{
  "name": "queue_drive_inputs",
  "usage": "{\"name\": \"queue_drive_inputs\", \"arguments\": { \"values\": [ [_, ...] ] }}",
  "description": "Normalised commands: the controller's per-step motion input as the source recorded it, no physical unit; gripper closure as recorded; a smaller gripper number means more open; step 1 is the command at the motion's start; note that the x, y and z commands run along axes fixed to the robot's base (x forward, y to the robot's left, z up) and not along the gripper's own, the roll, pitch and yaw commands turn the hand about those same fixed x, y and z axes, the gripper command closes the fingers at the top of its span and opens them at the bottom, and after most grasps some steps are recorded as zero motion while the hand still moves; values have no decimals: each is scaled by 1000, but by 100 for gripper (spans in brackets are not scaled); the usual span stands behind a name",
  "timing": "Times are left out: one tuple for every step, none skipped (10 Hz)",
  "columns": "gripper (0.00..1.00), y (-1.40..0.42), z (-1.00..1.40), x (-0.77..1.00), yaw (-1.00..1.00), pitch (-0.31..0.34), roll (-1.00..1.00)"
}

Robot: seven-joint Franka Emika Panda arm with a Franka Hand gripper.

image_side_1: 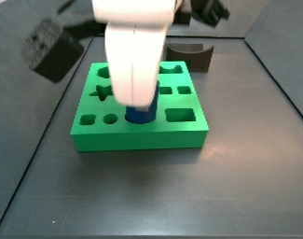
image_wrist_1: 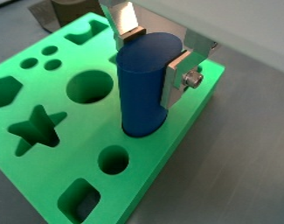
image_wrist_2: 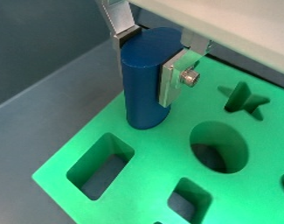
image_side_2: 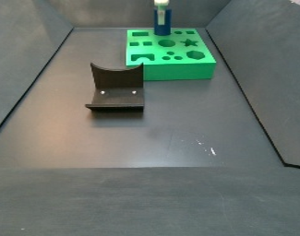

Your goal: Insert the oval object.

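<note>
In both wrist views the gripper is clamped on the oval object, a blue peg, with one silver finger flat against its upper side and the other behind its top edge. The peg stands upright, its long axis vertical and its rounded top between the plates. Its lower end meets the top face of the green block near one edge. It looks to be entering an opening there, but the peg itself hides that opening, so how deep it sits cannot be told.

Around it lie the other cut-outs: a large round hole just beside the peg, a star-shaped hole further off, and a rectangular slot near the block's corner.

The main risk, as a judgement, is jamming. An oval section only goes in when its wide and narrow directions match the hole, so a slight twist about the vertical axis or a small tilt could wedge the peg against the rim. Pushing down then might drag the block or make the peg slip in the pads.

In a side view, the fixture stands on the dark floor, close to the block, which lies further back with the peg rising from its far edge.
</note>
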Motion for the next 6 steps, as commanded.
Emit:
{"name": "queue_drive_inputs", "arguments": {
  "values": [
    [100, 120, -500, -34, -143, 0, -67],
    [100, 129, -400, -40, 0, 0, -100],
    [100, 106, -303, 0, 0, 0, -56],
    [100, 154, -260, 0, 57, -16, -53],
    [100, 3, -94, -31, 0, -30, -27],
    [100, 0, 0, 0, 0, 0, -10]
  ]
}}
